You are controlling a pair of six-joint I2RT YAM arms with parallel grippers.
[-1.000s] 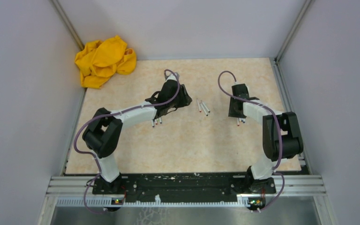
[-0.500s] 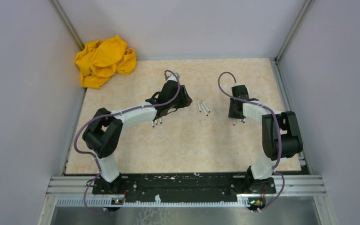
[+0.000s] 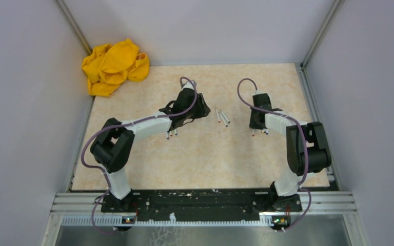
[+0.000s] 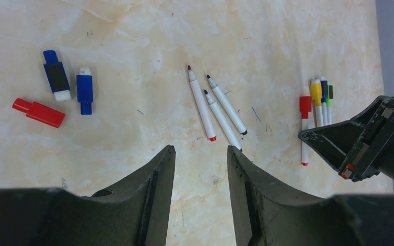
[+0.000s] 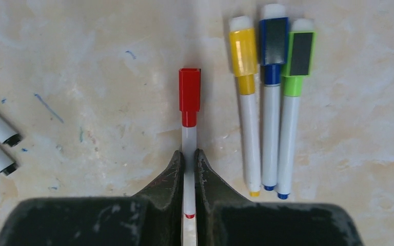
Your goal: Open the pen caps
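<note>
My right gripper [image 5: 189,154] is shut on the white barrel of a red pen [image 5: 189,137], which points away from me. Its red cap [image 5: 190,96] is on. Just right of it lie three capped pens: yellow [image 5: 248,102], blue [image 5: 271,102] and green [image 5: 290,102]. My left gripper [image 4: 201,148] hangs open over bare table, holding nothing. Ahead of it lie three uncapped pens [image 4: 218,110]. Loose pen caps rest at its far left: a blue-and-black one [image 4: 56,75], a blue one [image 4: 84,87] and a red one [image 4: 38,113]. From above, both grippers [image 3: 197,110] [image 3: 256,120] flank the uncapped pens [image 3: 222,117].
A crumpled yellow cloth [image 3: 114,66] lies at the back left corner of the beige table [image 3: 210,159]. Grey walls close in three sides. The right gripper's black body [image 4: 361,141] shows at the right of the left wrist view, beside the capped pens [image 4: 320,97].
My right gripper has shut on the red pen's barrel and shifted slightly left. The left arm has not moved.
</note>
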